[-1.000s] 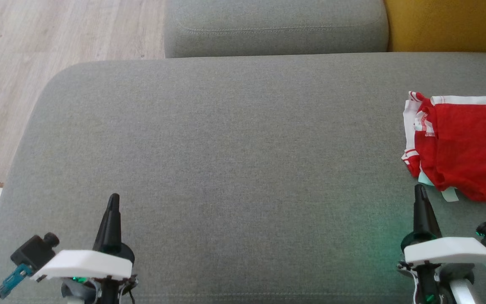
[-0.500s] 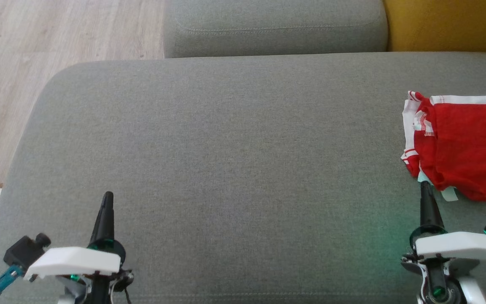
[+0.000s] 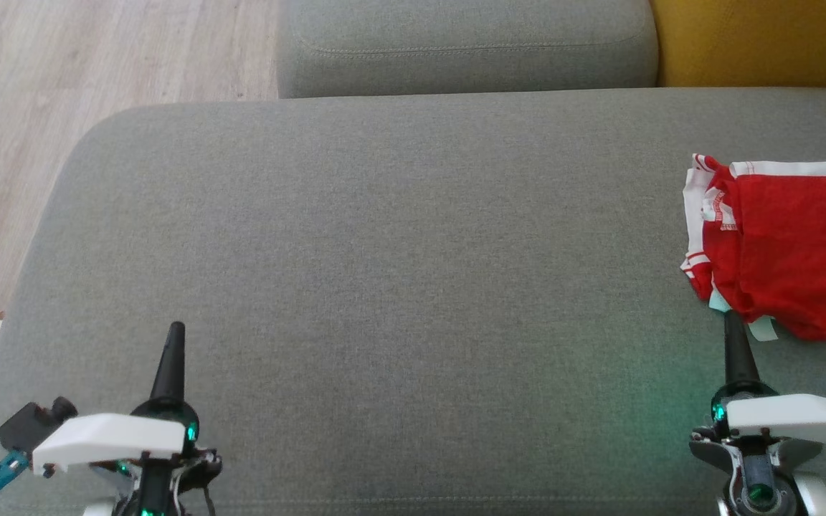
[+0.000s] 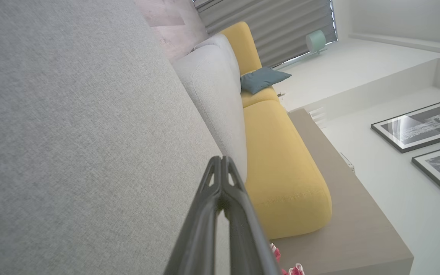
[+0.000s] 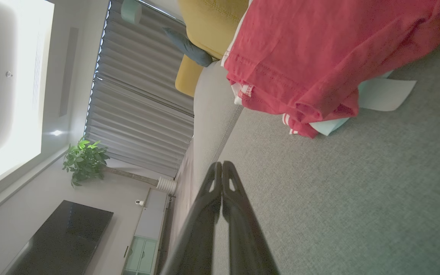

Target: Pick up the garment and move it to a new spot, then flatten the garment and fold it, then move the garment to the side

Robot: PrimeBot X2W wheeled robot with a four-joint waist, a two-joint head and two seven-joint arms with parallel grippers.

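Far left in the head view lies a strip of pale wood-plank floor [image 3: 62,107]; beside it begins the broad grey woven-fabric sofa seat [image 3: 399,272], whose rounded corner curves in at the upper left. Low on the left of that seat stands the left gripper [image 3: 175,328], its two long dark fingers pressed together into a single point with nothing between them; its wrist view shows the same clenched tips above bare grey cloth. Beyond the seat, at the top middle, sits a grey stitched back cushion [image 3: 463,43]; the middle of the seat carries a faint green glow towards the right.

Low on the right stands the right gripper [image 3: 730,317], jaws likewise closed on nothing; its tip lies just beside the near-left corner of the garment, and its wrist view shows a band of grey fabric between the fingers and the cloth, so they are apart. The red fabric garment with white striped trim [image 3: 793,244] lies in a loosely folded heap at the seat's right edge, cut off by the frame; pale mint paper tags [image 3: 764,330] poke out from under its near hem. Above it, at the top right, rises a mustard-yellow upholstered cushion [image 3: 764,43].
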